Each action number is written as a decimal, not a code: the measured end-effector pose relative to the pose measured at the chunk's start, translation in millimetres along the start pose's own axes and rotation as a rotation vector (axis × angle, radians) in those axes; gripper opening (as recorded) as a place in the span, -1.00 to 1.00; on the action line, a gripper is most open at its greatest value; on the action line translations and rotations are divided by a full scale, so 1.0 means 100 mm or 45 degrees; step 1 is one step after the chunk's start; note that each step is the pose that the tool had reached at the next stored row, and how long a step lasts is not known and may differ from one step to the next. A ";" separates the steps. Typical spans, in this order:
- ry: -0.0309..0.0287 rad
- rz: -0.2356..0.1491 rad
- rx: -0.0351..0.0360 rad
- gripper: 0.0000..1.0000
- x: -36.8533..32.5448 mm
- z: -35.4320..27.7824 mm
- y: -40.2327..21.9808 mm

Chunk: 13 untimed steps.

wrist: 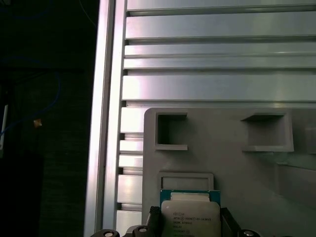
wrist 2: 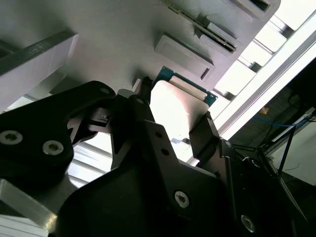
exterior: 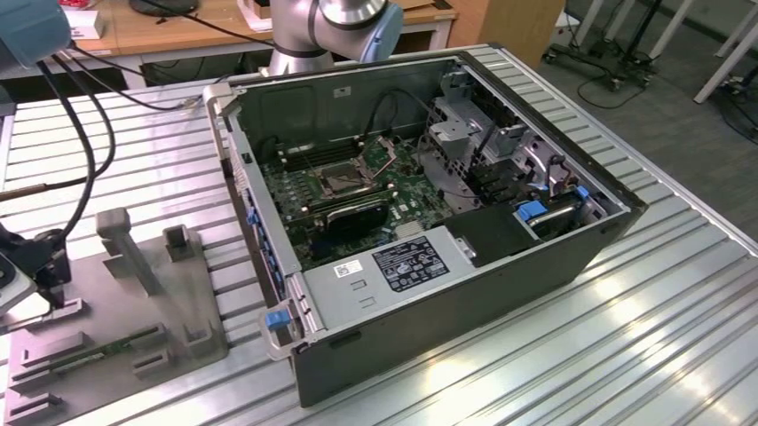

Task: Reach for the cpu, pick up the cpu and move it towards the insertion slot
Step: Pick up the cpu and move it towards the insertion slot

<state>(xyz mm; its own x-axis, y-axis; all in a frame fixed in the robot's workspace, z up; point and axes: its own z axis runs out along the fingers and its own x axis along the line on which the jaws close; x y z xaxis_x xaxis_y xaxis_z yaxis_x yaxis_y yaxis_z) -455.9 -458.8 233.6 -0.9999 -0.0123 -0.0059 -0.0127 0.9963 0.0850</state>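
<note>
Closest to the wrist, the gripper (wrist 2: 174, 116) has its dark fingers (wrist 2: 205, 134) drawn in narrow on the cpu (wrist 2: 178, 101), one on each of two opposite edges. In both wrist views they look to be pinching it, but I cannot tell whether it has cleared the surface beneath. In the first wrist view the cpu (wrist: 190, 213) shows a pale metal plate with a thin green rim, just beside a shallow rectangular recess (wrist: 186, 180) of the grey tray (wrist: 237, 168).

I judge the chip light, stiff and flat, so weight is no concern. The risks are its smooth thin edges, which could slip or tip if the pinch sits off-centre, and its underside contacts, which are fragile and should not be scraped. The middle of the side edges is the right place to hold it, leaving the plate and underside untouched.

Beyond the tray runs the slatted metal table (wrist: 212, 84). In the exterior view the tray (exterior: 130, 315) lies at the exterior view's left, with the gripper (exterior: 52, 293) at its outer end. Well apart, towards the exterior view's right, an open computer case (exterior: 498, 275) lies on the table. Deep inside it the insertion slot (exterior: 337, 182) sits in the green circuit board (exterior: 409, 177), a silvery bracket framing a dark square
</note>
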 end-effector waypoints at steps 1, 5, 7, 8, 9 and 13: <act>0.0000 0.000 0.0000 0.09 0.000 -0.005 0.000; 0.0000 0.000 0.0001 0.09 0.000 -0.023 0.002; 0.0000 0.000 0.0000 0.09 0.000 -0.031 0.003; 0.0002 0.000 0.0002 0.09 0.000 -0.038 0.003; 0.0002 0.000 0.0002 0.09 0.000 -0.043 0.004; 0.0000 0.000 0.0001 0.09 0.000 -0.070 0.006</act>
<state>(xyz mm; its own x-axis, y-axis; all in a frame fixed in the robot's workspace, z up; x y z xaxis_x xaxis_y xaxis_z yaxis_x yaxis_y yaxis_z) -455.9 -458.8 240.6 -0.9999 -0.0123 -0.0058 -0.0127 0.9963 0.0850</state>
